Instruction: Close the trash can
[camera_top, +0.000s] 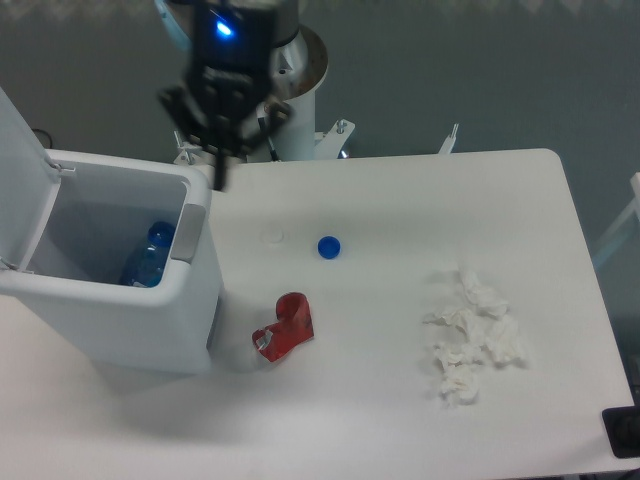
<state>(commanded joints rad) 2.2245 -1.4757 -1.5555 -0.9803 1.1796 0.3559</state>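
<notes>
The trash can (150, 330) is a big white bin at the table's left, and it stands open. Its flat lid (18, 190) is tipped up and back on the far left side. A grey push-tab (193, 232) sits on the rim facing the table's middle. A blue bottle (148, 256) lies inside. My gripper (224, 150) hangs just behind the bin's back right corner, above the rim. It is open, fingers pointing down, with nothing between them.
On the table lie a blue cap (328, 246), a crushed red can (285, 327), a faint clear ring (272, 236) and a heap of crumpled white tissue (470, 335). The arm's white base (275, 95) stands behind the table.
</notes>
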